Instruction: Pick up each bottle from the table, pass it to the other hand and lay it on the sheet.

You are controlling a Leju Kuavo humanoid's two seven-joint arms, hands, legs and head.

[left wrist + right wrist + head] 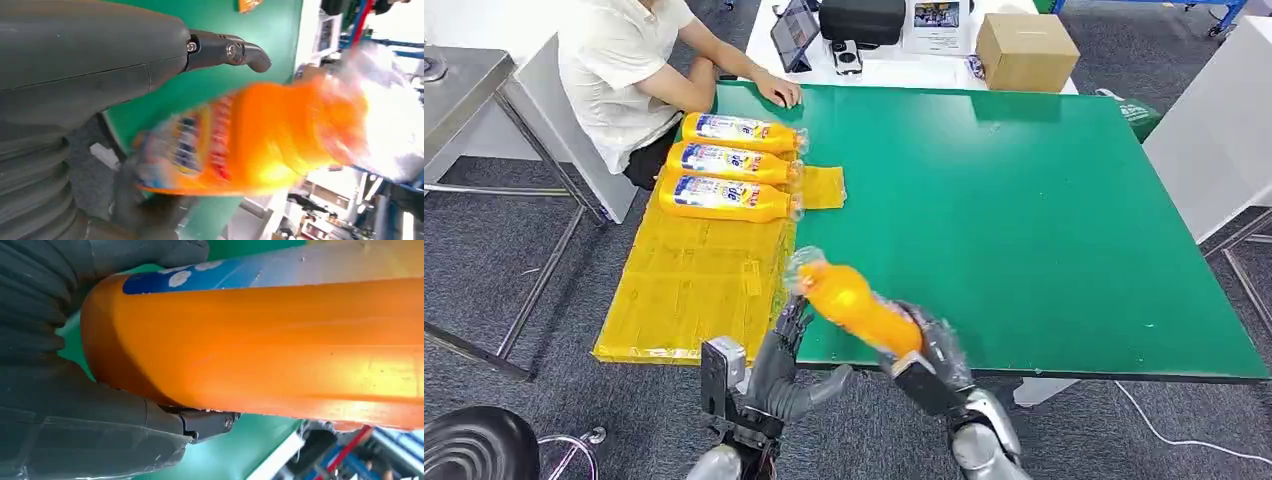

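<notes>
The orange bottle (856,305) hangs above the near edge of the green table (1044,220), tilted, its cap end pointing toward the yellow sheet (694,275). I see my right hand (934,350) wrapped around the bottle's base, gripping it firmly. My left hand (786,360) sits just beside the table's near edge under the bottle's neck, fingers spread and holding nothing. Three bottles (734,163) lie side by side at the sheet's far end, beside the table's left edge. A person (639,70) sits at the table's far left corner, one hand resting on it.
</notes>
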